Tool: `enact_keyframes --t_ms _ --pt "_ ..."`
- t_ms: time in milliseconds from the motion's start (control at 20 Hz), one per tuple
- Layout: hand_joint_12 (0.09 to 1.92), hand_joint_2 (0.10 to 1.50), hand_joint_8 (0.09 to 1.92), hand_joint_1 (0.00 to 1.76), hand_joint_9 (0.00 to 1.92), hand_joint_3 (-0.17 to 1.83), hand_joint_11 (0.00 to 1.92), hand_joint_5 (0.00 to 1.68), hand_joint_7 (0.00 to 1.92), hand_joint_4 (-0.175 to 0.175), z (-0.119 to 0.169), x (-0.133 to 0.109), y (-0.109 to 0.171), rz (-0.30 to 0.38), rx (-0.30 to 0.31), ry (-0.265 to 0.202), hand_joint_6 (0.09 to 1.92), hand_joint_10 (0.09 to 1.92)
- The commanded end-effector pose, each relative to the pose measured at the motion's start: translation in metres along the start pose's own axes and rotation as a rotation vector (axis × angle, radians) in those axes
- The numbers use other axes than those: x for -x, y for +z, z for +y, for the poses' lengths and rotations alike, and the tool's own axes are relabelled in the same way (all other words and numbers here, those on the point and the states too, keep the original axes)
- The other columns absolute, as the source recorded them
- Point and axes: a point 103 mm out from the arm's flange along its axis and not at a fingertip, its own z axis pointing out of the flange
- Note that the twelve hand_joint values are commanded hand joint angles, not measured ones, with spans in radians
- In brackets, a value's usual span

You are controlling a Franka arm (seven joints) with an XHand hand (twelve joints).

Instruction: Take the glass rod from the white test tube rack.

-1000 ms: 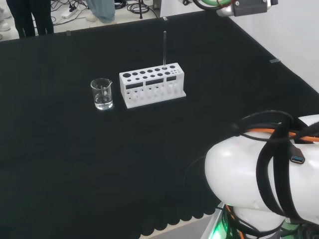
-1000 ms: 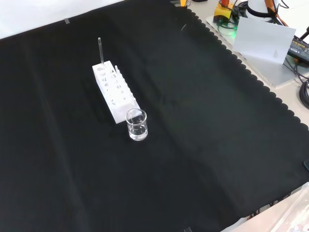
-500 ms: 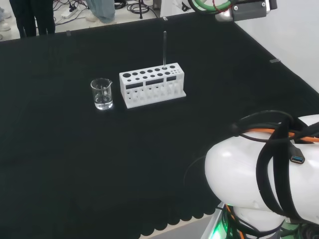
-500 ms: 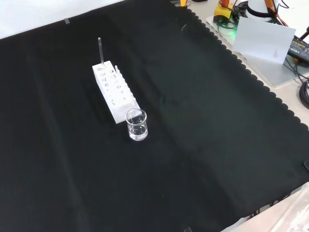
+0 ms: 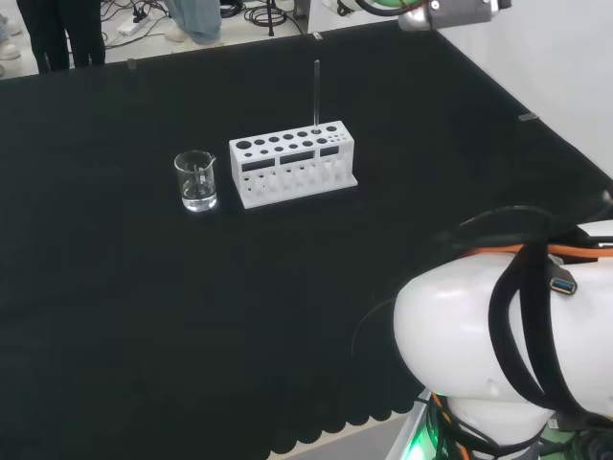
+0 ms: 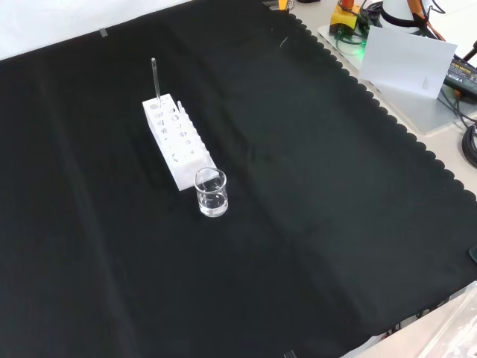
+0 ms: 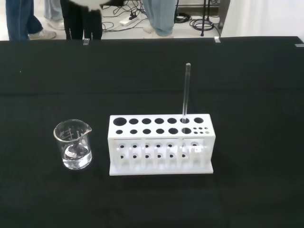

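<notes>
Glass rod: upright in a back-row hole of the rack, toward its 3 o'clock end in the head view.
White test tube rack: on the black cloth.
Glass beaker: just beside the rack, at its 9 o'clock in the head view; apart from it.
Hand: cannot tell whether its fingers are spread or closed.

bench: covered in black cloth with a scalloped edge, a few creases running across it
floor: pale, beyond the far edge in the head view, with a tangle of black cables lying around
wall: plain white, on the right in the head view
light: bright and even, no hard shadows
</notes>
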Motion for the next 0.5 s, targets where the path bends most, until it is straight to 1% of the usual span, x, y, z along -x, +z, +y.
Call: enact_keyframes --t_ms 50,200,250,300,350,500 --pt "1.35 0.78 0.87 0.77 0.43 0.59 0.44 0.26 0.25 -0.161 0.052 -0.003 -0.003 0.016 0.003 -0.035 0.09 0.79" --pt "1.36 0.78 0.87 0.77 0.44 0.59 0.47 0.27 0.27 -0.161 0.073 -0.005 0.0 0.019 0.014 -0.056 0.09 0.8" --pt "1.35 0.78 0.87 0.77 0.45 0.59 0.47 0.27 0.27 -0.161 0.079 -0.005 0.002 0.035 0.011 -0.06 0.09 0.8" --pt "1.35 0.78 0.87 0.77 0.46 0.59 0.48 0.27 0.28 -0.16 0.086 -0.003 0.005 0.072 0.004 -0.06 0.09 0.8" --pt "1.35 0.78 0.87 0.77 0.46 0.59 0.48 0.28 0.28 -0.16 0.092 -0.003 0.009 0.093 -0.004 -0.06 0.09 0.8" --pt "1.34 0.78 0.87 0.78 0.48 0.59 0.49 0.29 0.29 -0.161 0.111 -0.003 0.021 0.087 -0.011 -0.063 0.09 0.78"
